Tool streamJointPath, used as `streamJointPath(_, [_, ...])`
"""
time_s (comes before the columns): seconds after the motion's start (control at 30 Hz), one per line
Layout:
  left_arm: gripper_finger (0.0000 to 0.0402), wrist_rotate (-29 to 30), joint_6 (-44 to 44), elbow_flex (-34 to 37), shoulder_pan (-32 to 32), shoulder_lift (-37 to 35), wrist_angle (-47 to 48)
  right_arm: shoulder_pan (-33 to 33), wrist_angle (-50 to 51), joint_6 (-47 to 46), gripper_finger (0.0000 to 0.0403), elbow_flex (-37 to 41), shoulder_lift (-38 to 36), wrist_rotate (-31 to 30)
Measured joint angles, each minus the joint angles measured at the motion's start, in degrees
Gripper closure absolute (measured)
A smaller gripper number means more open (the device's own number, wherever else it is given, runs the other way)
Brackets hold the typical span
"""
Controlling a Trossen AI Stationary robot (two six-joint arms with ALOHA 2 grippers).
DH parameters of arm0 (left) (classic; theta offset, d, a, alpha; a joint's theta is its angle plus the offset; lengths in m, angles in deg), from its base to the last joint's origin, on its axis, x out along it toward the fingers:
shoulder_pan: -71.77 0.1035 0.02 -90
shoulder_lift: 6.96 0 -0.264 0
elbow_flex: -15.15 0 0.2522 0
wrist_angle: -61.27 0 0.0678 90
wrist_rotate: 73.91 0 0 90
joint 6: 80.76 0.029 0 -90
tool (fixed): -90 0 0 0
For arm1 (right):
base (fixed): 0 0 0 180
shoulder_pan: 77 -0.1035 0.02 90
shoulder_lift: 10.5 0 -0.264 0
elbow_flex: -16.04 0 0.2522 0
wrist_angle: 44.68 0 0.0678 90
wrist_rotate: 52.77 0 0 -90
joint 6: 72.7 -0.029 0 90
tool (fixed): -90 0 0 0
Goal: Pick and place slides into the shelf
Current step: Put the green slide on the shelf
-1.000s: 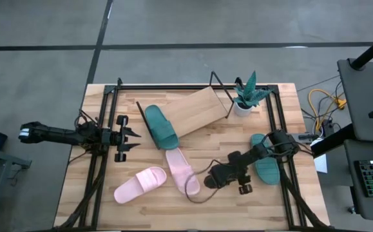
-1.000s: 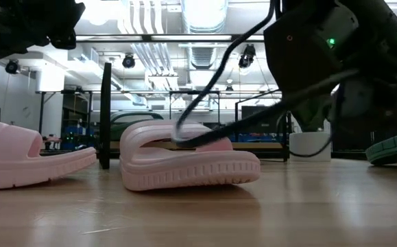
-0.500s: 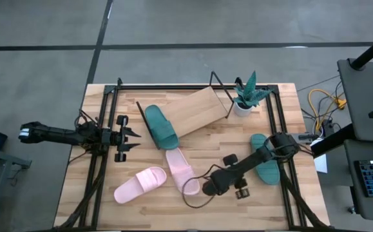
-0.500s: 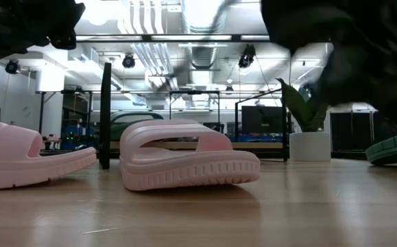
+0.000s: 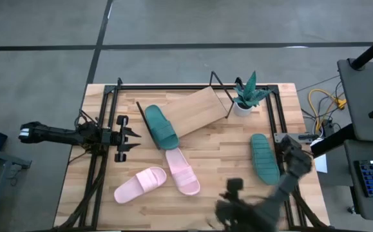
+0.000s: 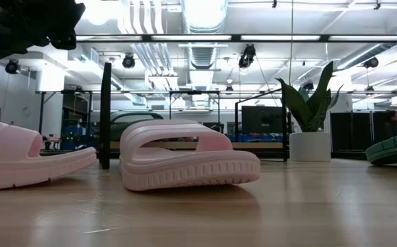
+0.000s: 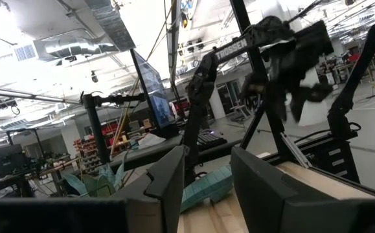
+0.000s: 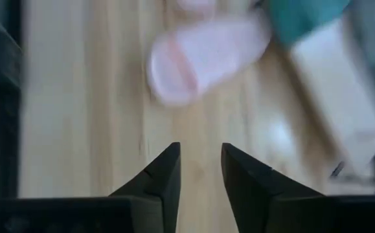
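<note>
Four slides lie out: one dark green slide (image 5: 160,127) rests on the shelf (image 5: 196,111), two pink (image 5: 182,171) (image 5: 140,183) mid-table, another green (image 5: 264,158) at the right edge. Right gripper (image 5: 234,209), blurred at the near edge, fingers (image 8: 164,178) apart and empty, appears nearest the angled pink slide; left gripper (image 5: 133,138) waits open at the table's left side.

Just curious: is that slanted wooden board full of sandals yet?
No. The slanted light-wood shelf holds only one dark green foam slide, at its lower end; the rest is bare.
</note>
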Motion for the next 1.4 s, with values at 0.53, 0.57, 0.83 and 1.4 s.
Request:
streamJointPath(0.53, [0.0288,0.00,0.02,-0.02,-0.01,-0.01,0.02,-7.85,0.08,-13.01,0.0365,14.30,0.13,23.21])
streamJointPath(0.57, [0.0288,0.00,0.02,-0.02,-0.02,-0.01,0.02,-7.62,0.10,-13.85,0.0369,15.85,0.13,25.81])
streamJointPath(0.83, [0.0288,0.00,0.02,0.00,-0.02,0.00,0.02,-7.34,0.12,-17.55,0.0393,26.19,0.13,31.66])
streamJointPath(1.4, [0.0288,0.00,0.04,0.00,0.00,0.64,-0.02,-4.98,-0.93,-18.80,0.0329,31.38,0.11,31.15])
